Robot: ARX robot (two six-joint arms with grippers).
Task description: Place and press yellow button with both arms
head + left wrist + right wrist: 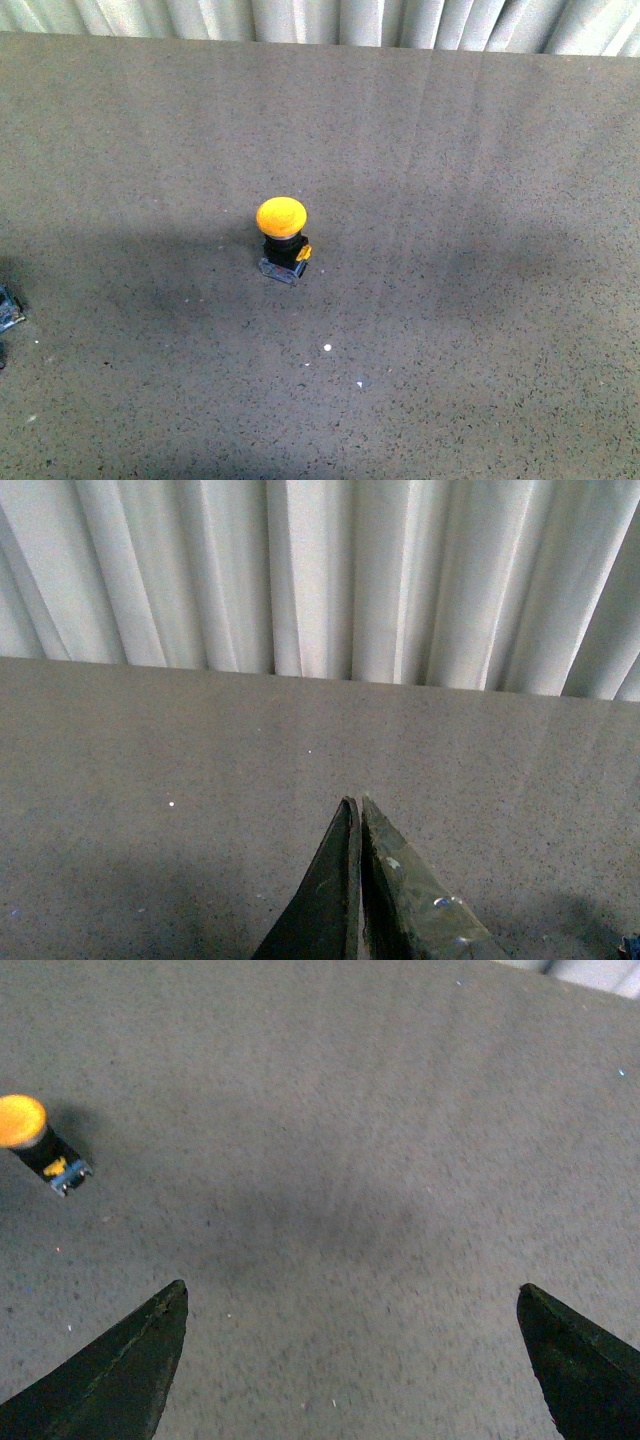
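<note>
Yellow button [282, 238] upright on bench [480, 150], ahead of right fingers [120, 1370], off to side, well apart. Right fingers wide open, empty; left fingers [330, 900] pressed together, empty. Placing looks done; press likely left to do.

Beside the left gripper [357, 802], a bluish scrap [631, 946] is mostly cut off and unidentifiable. Well aside of the right gripper [351, 1287], the yellow button [35, 1145] has its cap clipped.
</note>
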